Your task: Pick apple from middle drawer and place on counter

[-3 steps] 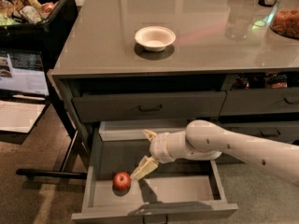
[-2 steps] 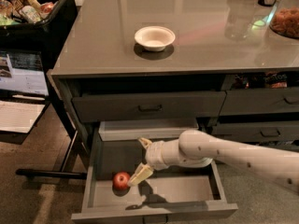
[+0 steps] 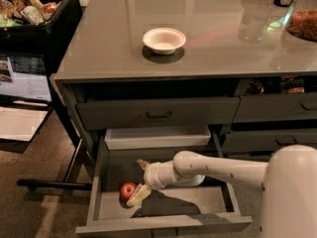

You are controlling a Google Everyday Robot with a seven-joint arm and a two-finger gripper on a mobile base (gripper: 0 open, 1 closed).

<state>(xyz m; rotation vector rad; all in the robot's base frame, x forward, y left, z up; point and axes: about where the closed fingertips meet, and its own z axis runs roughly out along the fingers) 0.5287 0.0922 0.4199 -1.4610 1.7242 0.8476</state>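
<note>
The small red apple [image 3: 127, 190] lies on the floor of the open middle drawer [image 3: 163, 226], at its left side. My gripper [image 3: 140, 180] reaches down into the drawer from the right, just right of the apple. Its fingers are spread: the lower one [image 3: 138, 195] lies against the apple's right side and the upper one [image 3: 142, 164] stands behind it. The apple is not held. The glossy grey counter [image 3: 99, 38] spreads above the drawers.
A white bowl [image 3: 164, 39] sits on the counter's left half. A glass and a jar stand at the counter's far right. A pale shallow tray [image 3: 157, 137] sits at the back of the open drawer. A black bin of groceries [image 3: 29, 9] stands at the left.
My gripper has moved left and down inside the drawer toward the apple. The apple has not moved.
</note>
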